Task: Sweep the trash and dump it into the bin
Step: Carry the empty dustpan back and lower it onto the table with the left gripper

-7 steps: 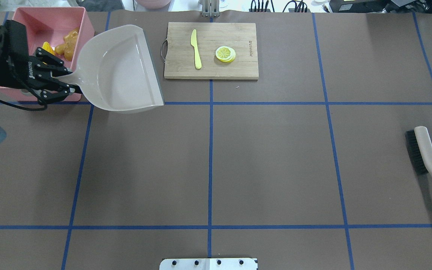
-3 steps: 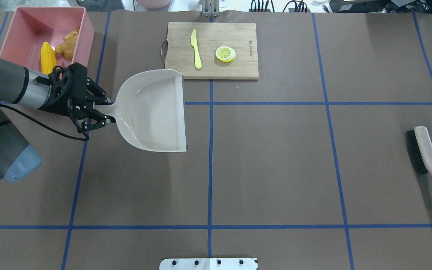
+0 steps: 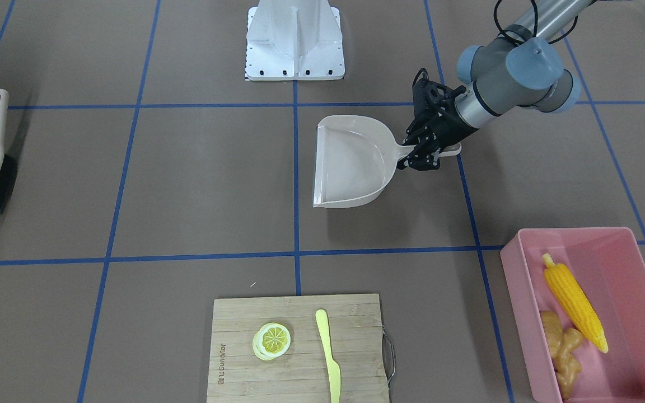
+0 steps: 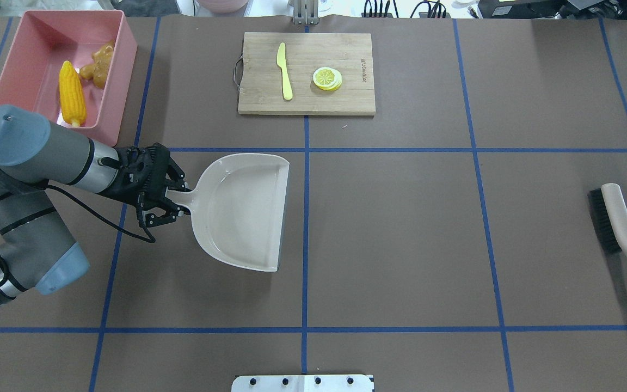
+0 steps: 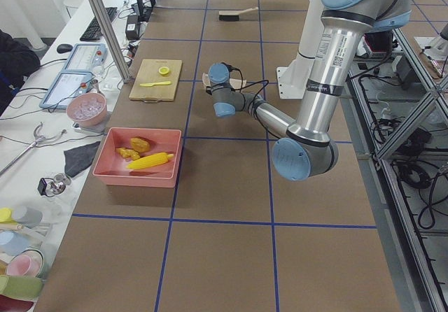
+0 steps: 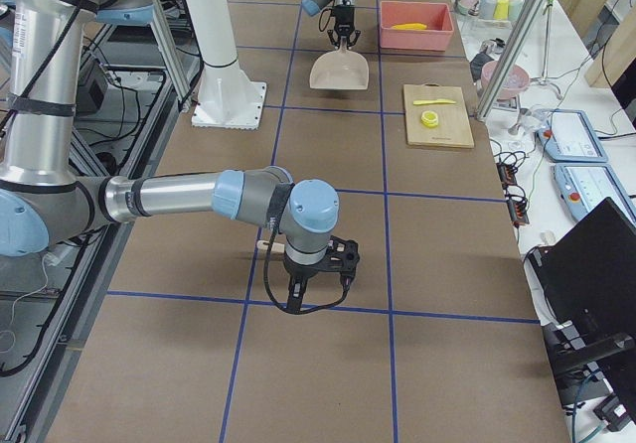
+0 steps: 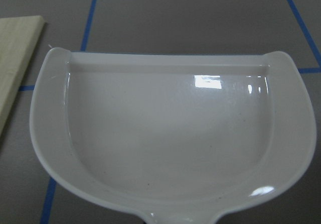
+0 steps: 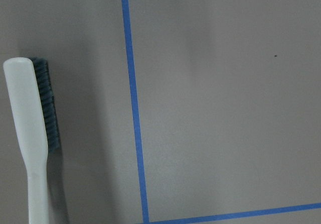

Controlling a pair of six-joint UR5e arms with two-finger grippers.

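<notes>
Sensibly, we judged the empty dustpan [image 4: 243, 212] light, stiff and slick; left jaws clamped its handle, near the bin [image 4: 126, 71]; right jaws stood open, empty.

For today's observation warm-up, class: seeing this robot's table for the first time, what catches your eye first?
The left gripper grips the handle of an empty beige dustpan just left of the table's middle. In the overhead view's far left corner, a pink bin holds a yellow corn cob and a tan ginger root; a brush lies alone at the right edge.
</notes>
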